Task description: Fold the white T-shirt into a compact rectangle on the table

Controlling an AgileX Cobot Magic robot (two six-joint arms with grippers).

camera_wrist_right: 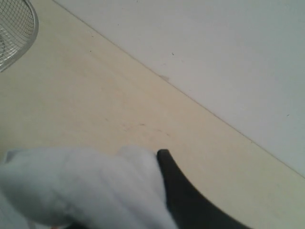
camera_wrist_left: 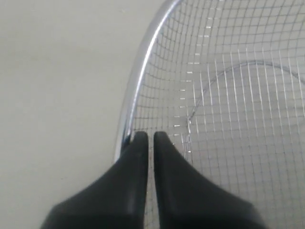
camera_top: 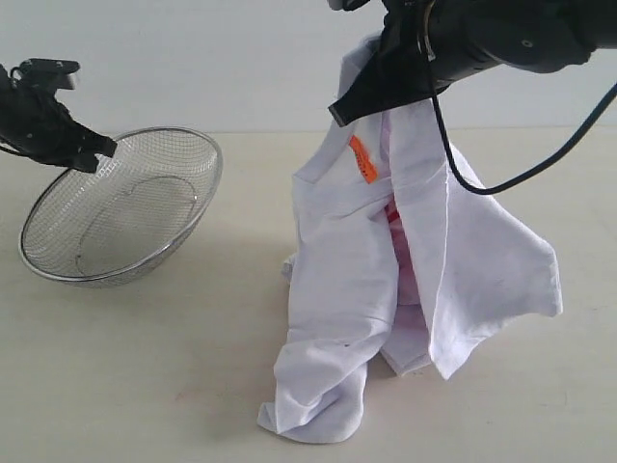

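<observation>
The white T-shirt (camera_top: 337, 280) hangs in a long bunch from my right gripper (camera_top: 359, 96), which is shut on its upper part high above the table (camera_top: 145, 367). The shirt's lower end rests crumpled on the tabletop. A small orange-red tag (camera_top: 362, 159) shows near the collar, and pink lettering shows faintly through the cloth. In the right wrist view white cloth (camera_wrist_right: 95, 186) covers one finger, and only the other black finger (camera_wrist_right: 167, 164) shows. My left gripper (camera_top: 92, 149) is shut at the far left, its tips (camera_wrist_left: 148, 136) by the basket's rim with nothing seen between them.
A silver wire-mesh basket (camera_top: 125, 222) sits tilted on the left of the table, and its rim (camera_wrist_left: 138, 71) runs just past my left fingertips. A black cable (camera_top: 540, 164) loops down from the right arm. A pale wall (camera_wrist_right: 214, 47) backs the table's far edge.
</observation>
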